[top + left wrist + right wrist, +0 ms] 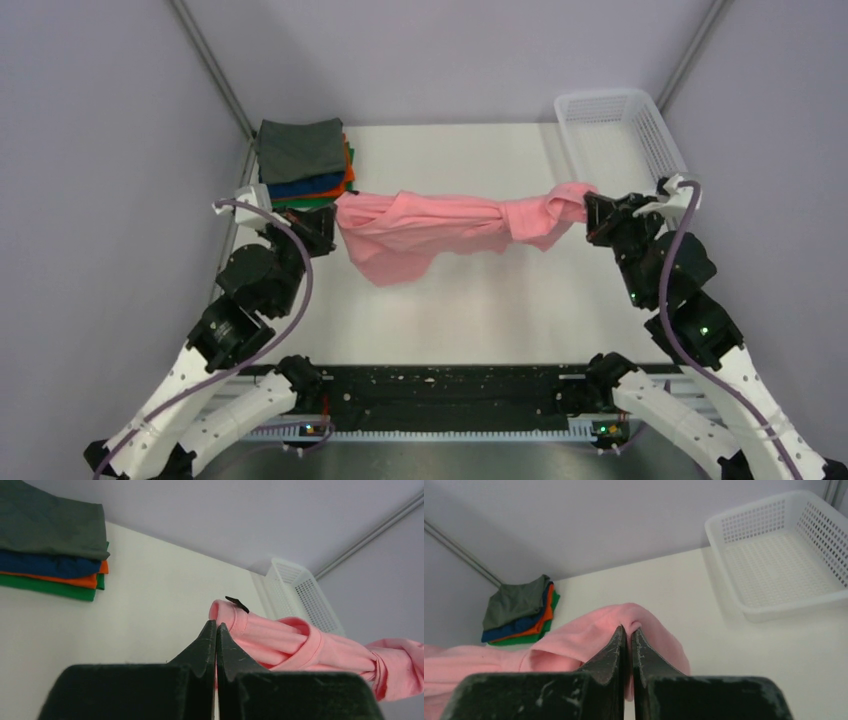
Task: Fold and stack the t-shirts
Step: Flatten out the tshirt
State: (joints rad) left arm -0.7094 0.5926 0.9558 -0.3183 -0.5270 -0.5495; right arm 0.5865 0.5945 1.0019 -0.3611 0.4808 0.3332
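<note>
With our left fingers (202, 647) and right fingers (613, 652) each clenched on an end of the pink shirt (430, 232), which hangs twisted between them over the bench (480, 320), we should hold it taut, work the twist out, then lay it flat

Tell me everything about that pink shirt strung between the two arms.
The pink t-shirt is plain soft cloth, bunched and twisted, not yet folded. It hangs stretched between the left end effector and the right end effector, each shut on one end. Its left part sags toward the table.
</note>
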